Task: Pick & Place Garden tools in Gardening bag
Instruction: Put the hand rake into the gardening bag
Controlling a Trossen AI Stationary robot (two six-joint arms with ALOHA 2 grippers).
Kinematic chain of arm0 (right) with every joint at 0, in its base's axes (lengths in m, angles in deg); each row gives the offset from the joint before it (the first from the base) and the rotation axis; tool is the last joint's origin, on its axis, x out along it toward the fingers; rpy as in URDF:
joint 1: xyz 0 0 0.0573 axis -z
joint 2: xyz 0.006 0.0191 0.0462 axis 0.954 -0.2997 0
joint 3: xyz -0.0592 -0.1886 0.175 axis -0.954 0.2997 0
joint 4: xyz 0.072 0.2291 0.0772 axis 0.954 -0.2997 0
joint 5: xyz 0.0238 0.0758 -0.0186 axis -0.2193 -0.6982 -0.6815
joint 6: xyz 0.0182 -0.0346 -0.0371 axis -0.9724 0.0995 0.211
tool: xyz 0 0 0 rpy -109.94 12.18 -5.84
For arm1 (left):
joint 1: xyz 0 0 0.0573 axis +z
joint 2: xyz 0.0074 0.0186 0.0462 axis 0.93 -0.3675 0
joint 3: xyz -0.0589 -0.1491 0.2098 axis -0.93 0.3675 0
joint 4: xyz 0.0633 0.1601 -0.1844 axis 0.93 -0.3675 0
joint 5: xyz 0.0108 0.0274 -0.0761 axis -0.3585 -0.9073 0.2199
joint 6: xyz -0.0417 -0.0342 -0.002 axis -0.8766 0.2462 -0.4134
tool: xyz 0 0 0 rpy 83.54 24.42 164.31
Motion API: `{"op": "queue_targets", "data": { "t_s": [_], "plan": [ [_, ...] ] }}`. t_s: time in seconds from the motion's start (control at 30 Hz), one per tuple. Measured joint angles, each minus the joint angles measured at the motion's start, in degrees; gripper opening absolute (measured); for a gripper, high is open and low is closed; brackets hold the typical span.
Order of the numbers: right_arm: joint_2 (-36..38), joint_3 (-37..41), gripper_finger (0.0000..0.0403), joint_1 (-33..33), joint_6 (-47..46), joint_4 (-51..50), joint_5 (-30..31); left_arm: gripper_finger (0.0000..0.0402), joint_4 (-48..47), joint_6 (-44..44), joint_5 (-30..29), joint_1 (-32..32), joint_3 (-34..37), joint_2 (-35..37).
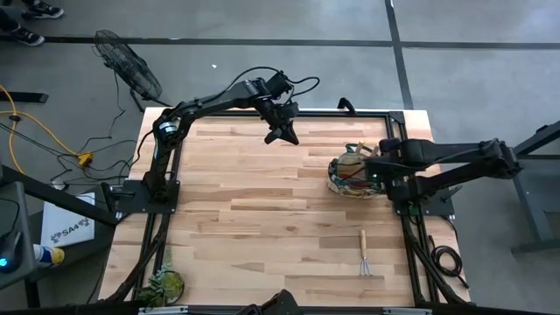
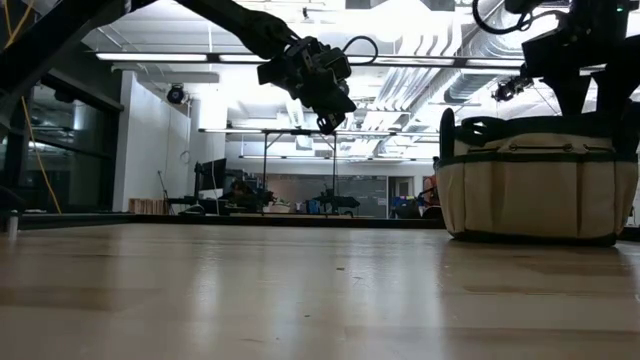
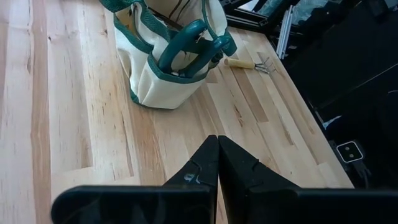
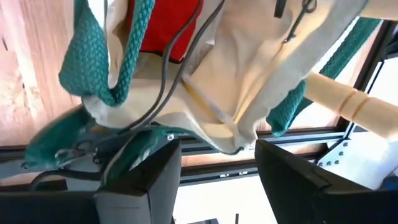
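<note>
- Our right end effector (image 4: 214, 168) sits right over the gardening bag (image 1: 350, 171), fingers partly open, nothing held.
- Bag stands at the counter's (image 1: 262, 219) right side; pruner handles (image 3: 186, 46) and a red cloth (image 4: 165, 28) are already inside.
- Hand rake (image 1: 366, 255) lies outside on the counter, toward the near edge from the bag, long axis roughly far-to-near, tines at the near end.
- We judge the right arm nearer to it.
- Left end effector (image 1: 282, 136) is pinched closed, empty, hovering mid-counter at the far edge.

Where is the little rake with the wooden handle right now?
In the high view, the wooden-handled hand rake lies alone on the table's right side, nearer the front edge than the tan canvas bag with green trim, and still outside it.
</note>
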Motion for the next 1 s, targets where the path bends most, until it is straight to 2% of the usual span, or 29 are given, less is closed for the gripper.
{"op": "queue_targets", "data": {
  "t_s": [0.4,0.53,0.7,0.8,1.0],
  "plan": [
    [5.1,0.0,0.0197,0.0,-4.9,0.0,4.9,0.0000,0.0,0.0,-0.2,0.0,0.0,0.0],
    [6.7,0.0,0.0197,0.0,-13.7,0.0,9.4,0.0000,0.0,-0.2,-0.1,0.0,0.0,0.0],
    [6.9,-3.0,0.0197,0.0,-34.3,-0.7,10.0,0.0000,-1.1,-0.3,-0.1,0.0,0.0,0.0],
    [6.9,-5.7,0.0197,0.0,-45.5,-0.4,5.0,0.0000,-3.0,-0.2,-0.1,0.0,0.0,0.0],
    [7.9,-8.2,0.0197,-0.1,-61.3,2.4,-13.3,0.0000,-13.7,5.9,-1.9,-0.4,0.0,1.6]
  ]
}}
